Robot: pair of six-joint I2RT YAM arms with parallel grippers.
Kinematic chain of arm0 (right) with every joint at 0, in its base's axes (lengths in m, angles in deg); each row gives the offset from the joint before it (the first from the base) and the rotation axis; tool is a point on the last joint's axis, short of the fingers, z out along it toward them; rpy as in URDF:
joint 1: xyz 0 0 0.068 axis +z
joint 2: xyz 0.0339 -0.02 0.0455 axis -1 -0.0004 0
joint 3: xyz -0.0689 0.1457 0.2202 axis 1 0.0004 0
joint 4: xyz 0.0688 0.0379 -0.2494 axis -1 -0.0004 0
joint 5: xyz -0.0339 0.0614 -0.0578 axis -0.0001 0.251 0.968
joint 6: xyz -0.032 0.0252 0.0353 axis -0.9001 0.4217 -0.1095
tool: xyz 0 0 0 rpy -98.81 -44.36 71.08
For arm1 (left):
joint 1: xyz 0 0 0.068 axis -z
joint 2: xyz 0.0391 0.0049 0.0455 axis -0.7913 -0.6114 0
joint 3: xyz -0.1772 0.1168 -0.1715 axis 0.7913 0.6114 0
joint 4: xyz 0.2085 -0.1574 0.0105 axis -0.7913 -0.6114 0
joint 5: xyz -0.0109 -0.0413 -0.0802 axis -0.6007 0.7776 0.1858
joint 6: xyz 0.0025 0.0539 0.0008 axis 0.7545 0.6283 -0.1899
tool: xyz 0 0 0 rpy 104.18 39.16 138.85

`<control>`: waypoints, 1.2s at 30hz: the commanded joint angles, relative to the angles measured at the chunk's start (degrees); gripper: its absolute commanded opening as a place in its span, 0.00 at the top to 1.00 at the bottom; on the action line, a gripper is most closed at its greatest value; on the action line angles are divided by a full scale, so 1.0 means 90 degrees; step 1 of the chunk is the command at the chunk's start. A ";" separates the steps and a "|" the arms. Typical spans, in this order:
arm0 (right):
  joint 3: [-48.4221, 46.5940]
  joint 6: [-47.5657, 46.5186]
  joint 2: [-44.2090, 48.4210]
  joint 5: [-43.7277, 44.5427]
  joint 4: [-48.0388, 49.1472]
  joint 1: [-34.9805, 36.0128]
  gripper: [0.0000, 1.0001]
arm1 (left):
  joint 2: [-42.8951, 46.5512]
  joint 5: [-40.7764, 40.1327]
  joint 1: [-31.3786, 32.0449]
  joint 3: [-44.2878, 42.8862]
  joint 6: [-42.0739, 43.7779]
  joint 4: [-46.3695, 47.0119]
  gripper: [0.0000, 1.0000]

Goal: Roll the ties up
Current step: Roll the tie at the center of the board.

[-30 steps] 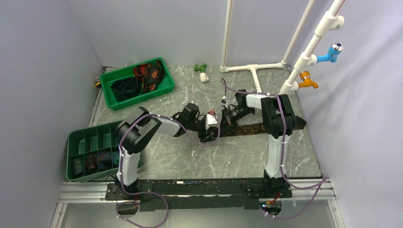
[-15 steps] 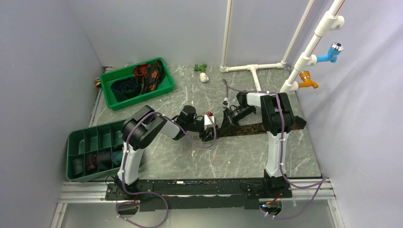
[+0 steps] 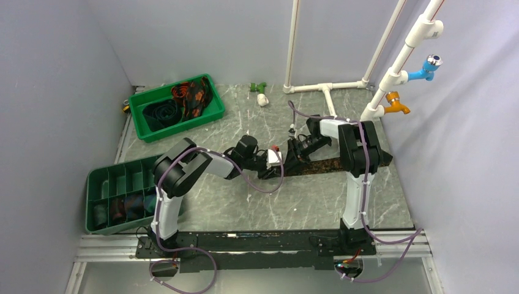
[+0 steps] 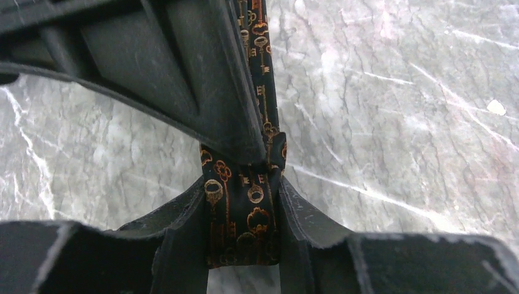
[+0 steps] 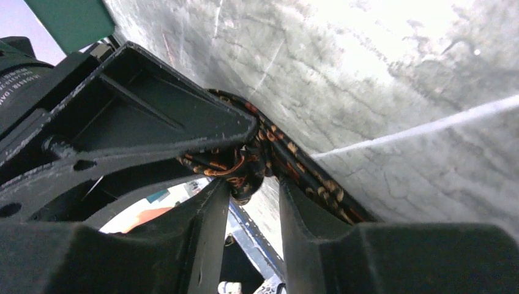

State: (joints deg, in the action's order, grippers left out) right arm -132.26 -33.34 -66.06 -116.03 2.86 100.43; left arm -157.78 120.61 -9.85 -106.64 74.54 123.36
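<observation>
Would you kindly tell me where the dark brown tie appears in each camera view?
Top external: dark brown tie stretched out, centre-right.
Left wrist: tie vertical, centre.
Right wrist: tie bunched centre, trailing lower right.
Shared landmark: grey marbled tabletop.

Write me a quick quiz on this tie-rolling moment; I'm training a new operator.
1. True or false: the left end effector has the brown tie between its fingers.
2. A heap of loose ties lies: A) in the open green tray; B) over the white pipes; C) on the right arm's base.
3. What motif is printed on that brown tie?
Key: 1 true; 2 A; 3 orange keys.
</observation>
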 commanded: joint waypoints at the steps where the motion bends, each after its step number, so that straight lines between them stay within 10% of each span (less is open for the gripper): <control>1: 0.0256 -0.0120 0.0618 0.0411 0.0635 -0.0001 0.60 | 0.0037 -0.0669 -0.0120 0.0218 0.0115 -0.2600 0.75; 11: 0.0312 0.0425 0.0712 0.0237 0.1227 0.0499 0.57 | 0.0022 -0.0762 -0.0119 -0.0102 -0.0258 -0.3199 0.74; 17: 0.0131 0.0189 0.0401 0.0811 0.1041 0.0373 0.92 | 0.0032 -0.0703 -0.0148 -0.0065 -0.0140 -0.3320 0.75; 22: 0.0066 -0.0113 0.0388 0.0564 0.0794 0.0146 0.63 | 0.0050 -0.0714 -0.0196 -0.0012 -0.0091 -0.3315 0.75; 28: 0.0033 0.0056 0.0510 -0.0055 0.0896 0.0130 0.62 | -0.0028 -0.0698 -0.0190 -0.0108 0.0025 -0.3399 0.75; 34: 0.0173 0.0119 0.0371 0.0395 0.1075 0.0137 1.00 | -0.0020 -0.0661 -0.0191 -0.0075 0.0106 -0.3408 0.72; 36: 0.0277 0.0120 0.0329 0.0762 0.1120 0.0137 1.00 | 0.0039 -0.0594 -0.0221 0.0046 0.0103 -0.3249 0.54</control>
State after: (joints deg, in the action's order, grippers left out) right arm -130.10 -31.50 -62.21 -115.94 9.96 102.18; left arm -154.97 118.21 -10.82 -110.51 75.33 107.73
